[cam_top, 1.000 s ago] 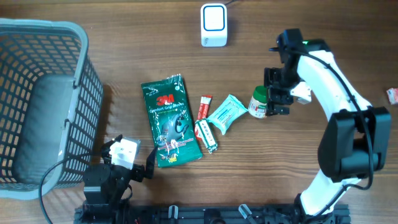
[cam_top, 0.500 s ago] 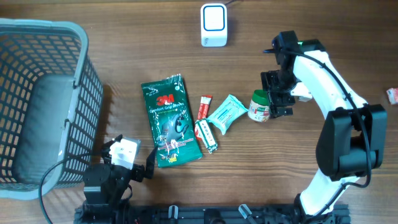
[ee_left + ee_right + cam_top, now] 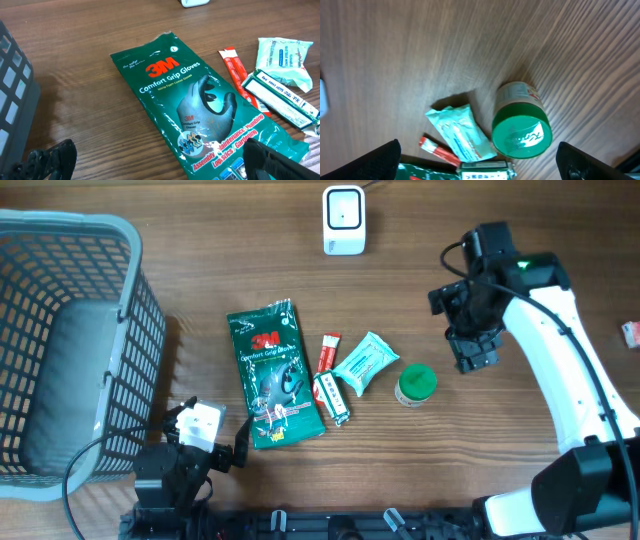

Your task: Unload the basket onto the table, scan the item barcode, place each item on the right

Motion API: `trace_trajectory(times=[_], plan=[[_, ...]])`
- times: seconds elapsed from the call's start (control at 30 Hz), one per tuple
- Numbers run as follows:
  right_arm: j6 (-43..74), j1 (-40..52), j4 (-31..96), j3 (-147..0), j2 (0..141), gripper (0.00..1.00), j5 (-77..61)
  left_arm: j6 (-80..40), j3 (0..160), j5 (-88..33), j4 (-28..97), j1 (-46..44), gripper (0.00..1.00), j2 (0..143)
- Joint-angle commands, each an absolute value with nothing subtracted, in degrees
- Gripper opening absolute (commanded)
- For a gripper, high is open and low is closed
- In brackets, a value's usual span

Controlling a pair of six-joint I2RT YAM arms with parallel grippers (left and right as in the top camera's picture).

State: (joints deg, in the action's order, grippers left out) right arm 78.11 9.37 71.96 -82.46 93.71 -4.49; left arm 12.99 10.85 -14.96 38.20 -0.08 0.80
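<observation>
My right gripper (image 3: pixel 472 358) hangs spread wide and empty, apart from the green-lidded jar (image 3: pixel 415 385), which sits on the table (image 3: pixel 520 240) just beside the teal packet (image 3: pixel 365 362). My left gripper (image 3: pixel 212 436) is also spread and empty, by the glove pack (image 3: pixel 275 375).

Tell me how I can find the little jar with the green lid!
Start at the big grey basket on the left and go right, past the dark green glove packet. Just beyond the pale teal packet sits the jar. It is the only round thing there, with a bright green lid; its neighbours are all flat packets.
</observation>
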Motion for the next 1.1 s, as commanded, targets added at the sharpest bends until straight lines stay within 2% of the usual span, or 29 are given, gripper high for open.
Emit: trace_trajectory(times=[0.0, 0.13, 0.23, 0.37, 0.57, 0.8, 0.87, 0.97, 1.07], plan=[[76.5, 11.9, 70.5, -79.4, 94.4, 1.00, -4.5, 12.6, 10.5, -16.0, 38.0, 0.2, 1.00, 0.4], [76.5, 15.6, 69.6, -74.6, 94.4, 1.00, -4.4, 12.6, 10.5, -16.0, 38.0, 0.2, 1.00, 0.4], [76.5, 17.5, 63.6, -68.1, 94.4, 1.00, -4.7, 12.6, 10.5, -16.0, 38.1, 0.2, 1.00, 0.4], [76.5, 17.6, 57.6, -61.8, 94.4, 1.00, -6.9, 12.6, 10.5, -16.0, 38.0, 0.2, 1.00, 0.4], [76.4, 17.6, 55.5, -58.1, 94.4, 1.00, -6.9, 12.6, 10.5, -16.0, 38.0, 0.2, 1.00, 0.4], [73.0, 17.6, 43.4, -51.2, 94.4, 0.99, -6.5, 12.6, 10.5, -16.0, 38.0, 0.2, 1.00, 0.4], [73.0, 17.6, 42.4, -50.0, 94.4, 0.92, -6.4, 12.6, 10.5, -16.0, 38.0, 0.2, 1.00, 0.4], [72.0, 17.6, 42.5, -49.8, 94.4, 0.76, -6.5, 12.6, 10.5, -16.0, 38.1, 0.2, 1.00, 0.4], [69.8, 17.6, 42.7, -49.8, 94.4, 0.65, -6.5, 12.6, 10.5, -16.0, 38.1, 0.2, 1.00, 0.4]])
